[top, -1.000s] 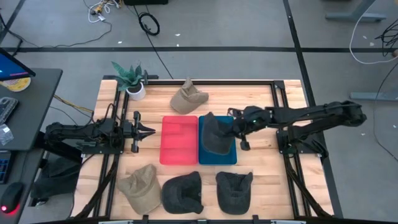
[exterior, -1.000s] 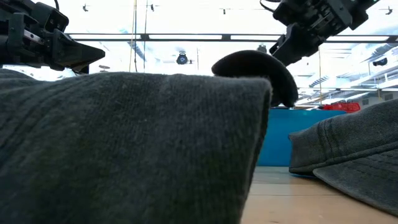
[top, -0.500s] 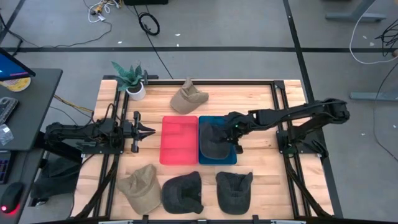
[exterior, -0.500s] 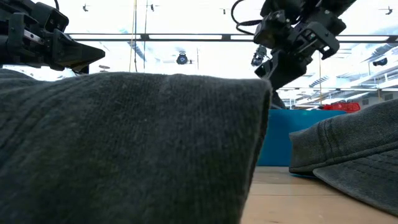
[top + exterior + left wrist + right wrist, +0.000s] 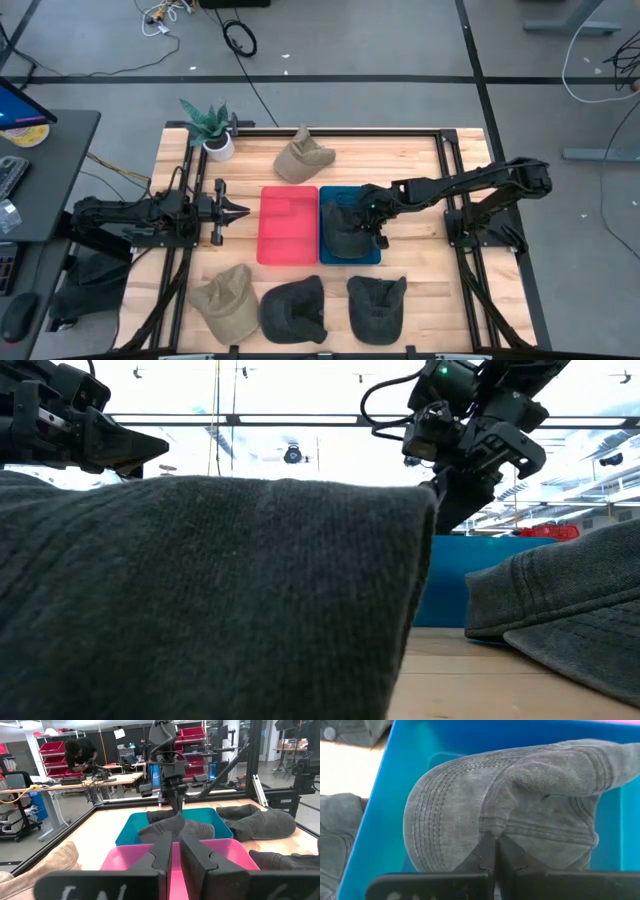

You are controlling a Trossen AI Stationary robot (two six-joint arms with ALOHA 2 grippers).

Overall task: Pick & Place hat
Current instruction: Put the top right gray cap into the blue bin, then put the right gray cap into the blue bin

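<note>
We have the dark grey hat [image 5: 345, 230] down inside the blue tray [image 5: 327, 202], its crown slumped on the tray floor and its brim curving toward one wall. Our right gripper [image 5: 377, 226] is low over it with its fingers [image 5: 487, 855] closed on a pinch of the crown fabric, so the hat lies directly under and ahead of the fingertips, bunched into a ridge where they bite.

The likeliest trouble, we judge, is at release: if the fingers part only slightly or we lift before the cloth falls free, the fold may snag and drag the hat up and over the tray wall. A lift that drifts sideways could also tip the brim onto the rim or nudge the tray against the pink tray [image 5: 288, 225] just beside it.

Our left gripper [image 5: 238, 210] waits near the pink tray's outer edge, fingers close together and holding nothing. On the bench [image 5: 420, 290], a tan hat [image 5: 302, 157] lies beyond the trays, and another tan hat [image 5: 228, 300] and two dark hats [image 5: 294, 308] lie nearer the front edge.
</note>
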